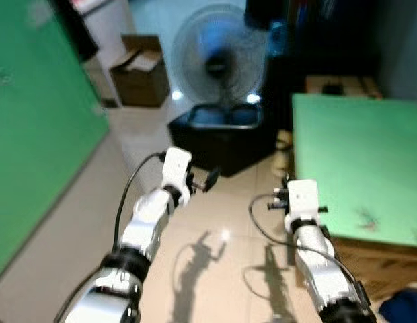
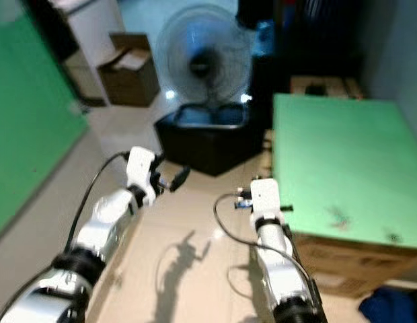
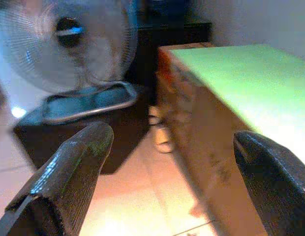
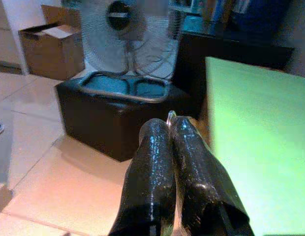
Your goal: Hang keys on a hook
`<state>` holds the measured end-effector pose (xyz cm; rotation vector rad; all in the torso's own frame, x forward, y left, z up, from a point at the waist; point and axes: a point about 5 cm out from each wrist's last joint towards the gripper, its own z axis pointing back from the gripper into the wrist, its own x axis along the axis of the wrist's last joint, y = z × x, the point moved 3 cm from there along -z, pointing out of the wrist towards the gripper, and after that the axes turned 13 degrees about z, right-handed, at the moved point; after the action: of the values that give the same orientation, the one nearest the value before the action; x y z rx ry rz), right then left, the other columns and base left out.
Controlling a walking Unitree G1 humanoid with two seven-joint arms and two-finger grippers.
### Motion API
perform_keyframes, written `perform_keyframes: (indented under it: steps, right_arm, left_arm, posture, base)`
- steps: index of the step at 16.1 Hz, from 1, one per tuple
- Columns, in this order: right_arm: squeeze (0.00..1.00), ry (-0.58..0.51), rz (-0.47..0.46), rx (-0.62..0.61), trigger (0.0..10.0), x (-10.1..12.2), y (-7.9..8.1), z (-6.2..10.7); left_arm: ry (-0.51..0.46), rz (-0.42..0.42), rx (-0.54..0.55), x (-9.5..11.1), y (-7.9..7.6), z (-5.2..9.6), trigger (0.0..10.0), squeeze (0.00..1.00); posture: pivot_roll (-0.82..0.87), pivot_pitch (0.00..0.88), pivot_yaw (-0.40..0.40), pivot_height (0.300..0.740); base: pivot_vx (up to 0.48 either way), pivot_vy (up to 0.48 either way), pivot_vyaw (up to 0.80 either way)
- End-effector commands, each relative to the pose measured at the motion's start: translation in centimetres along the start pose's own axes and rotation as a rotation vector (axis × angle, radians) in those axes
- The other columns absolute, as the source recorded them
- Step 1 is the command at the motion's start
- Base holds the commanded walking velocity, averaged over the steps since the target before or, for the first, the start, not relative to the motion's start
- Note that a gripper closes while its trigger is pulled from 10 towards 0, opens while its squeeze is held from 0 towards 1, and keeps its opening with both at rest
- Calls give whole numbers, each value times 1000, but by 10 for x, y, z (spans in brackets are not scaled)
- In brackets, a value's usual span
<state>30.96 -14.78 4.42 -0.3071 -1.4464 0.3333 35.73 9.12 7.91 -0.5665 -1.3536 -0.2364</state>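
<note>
No writing or label can be read anywhere; both eye views are blurred.

Left eye view: two arms reach forward over a tiled floor (image 1: 215,229). The left claw (image 1: 210,179) is raised at centre; its fingers are too blurred here to judge. The right arm (image 1: 309,242) runs beside a green table (image 1: 356,155) on the right, its claw hidden beyond the white wrist. Far ahead stand a fan (image 1: 218,60), a black box (image 1: 222,138) under it, and a cardboard box (image 1: 141,70) far left. A green wall (image 1: 40,128) fills the left.

Right eye view: the same scene; small dark marks on the table cannot be made out.

Left wrist view: the fingers (image 3: 69,172) stand wide apart, holding nothing, with fan and table beyond.

Right wrist view: the right claw (image 4: 171,129) is pressed together on a small metal ring (image 4: 170,116), probably the keys, peeping from the tips; the rest is hidden.
</note>
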Motion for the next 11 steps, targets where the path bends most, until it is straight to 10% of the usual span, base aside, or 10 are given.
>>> perform_keyframes:
  steps: [1,11]
  right_arm:
    - [0,-29,6,14,0,9,5,-3]
    - [0,-46,22,44,0,18,9,-17]
  left_arm:
    - [12,-28,31,-2,8,5,10000,0]
    - [-25,-39,97,1,9,6,10000,0]
  posture:
    - [-171,0,99,740]
    - [-118,0,62,740]
  base:
    - [0,0,800]
    - [0,-96,784]
